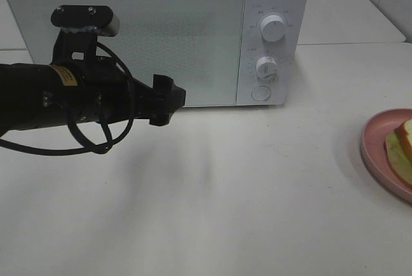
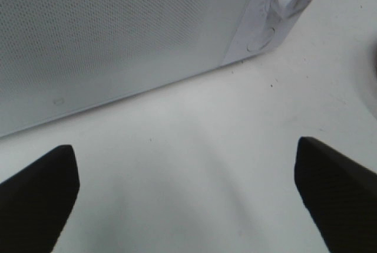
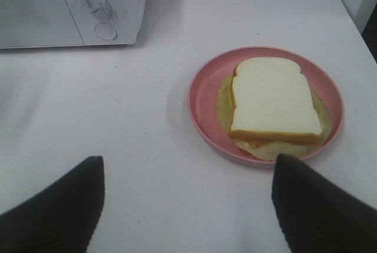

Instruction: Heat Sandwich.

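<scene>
The sandwich (image 3: 274,99), white bread with a tan crust over pale yellow-green filling, lies on a round pink plate (image 3: 203,102) on the table. In the exterior high view only a slice of the sandwich (image 1: 402,138) and plate (image 1: 373,141) shows at the right edge. My right gripper (image 3: 188,164) is open, short of the plate, holding nothing. The white microwave (image 1: 161,31) stands at the back with its door closed. My left gripper (image 1: 168,99) hovers in front of the door's lower part; the left wrist view shows this gripper (image 2: 184,158) wide open and empty.
The microwave's control panel carries two knobs (image 1: 273,28) (image 1: 266,67) and a round button (image 1: 260,92). The white table (image 1: 225,192) stretches between the microwave and the plate. The left arm's black body and cable (image 1: 96,141) hang over the table's left side.
</scene>
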{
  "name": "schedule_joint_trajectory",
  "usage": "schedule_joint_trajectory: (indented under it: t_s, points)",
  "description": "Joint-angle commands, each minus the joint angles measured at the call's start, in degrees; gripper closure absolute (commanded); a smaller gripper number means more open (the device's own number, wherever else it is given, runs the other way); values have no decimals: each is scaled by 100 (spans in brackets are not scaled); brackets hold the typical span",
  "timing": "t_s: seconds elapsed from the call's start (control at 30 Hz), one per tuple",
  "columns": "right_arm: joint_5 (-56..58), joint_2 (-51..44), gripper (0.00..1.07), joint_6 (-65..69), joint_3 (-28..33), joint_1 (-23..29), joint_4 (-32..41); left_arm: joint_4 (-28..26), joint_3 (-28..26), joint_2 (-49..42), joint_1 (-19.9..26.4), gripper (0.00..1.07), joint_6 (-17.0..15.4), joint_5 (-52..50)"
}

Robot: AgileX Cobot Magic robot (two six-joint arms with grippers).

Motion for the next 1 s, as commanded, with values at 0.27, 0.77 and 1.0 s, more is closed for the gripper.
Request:
schedule_joint_trajectory:
  t_s: [0.27, 0.77, 1.0]
  points:
    - [-69, -149, 32, -57, 11, -40, -29, 447, 11, -682, 212, 8, 74, 2200]
    - [-69, -149, 32, -57, 11, -40, -29, 837, -6, -1742, 2704, 8, 63, 4853]
    - [-69, -149, 32, -57, 11, -40, -29, 1192, -6, -2315, 3827, 8, 40, 6016]
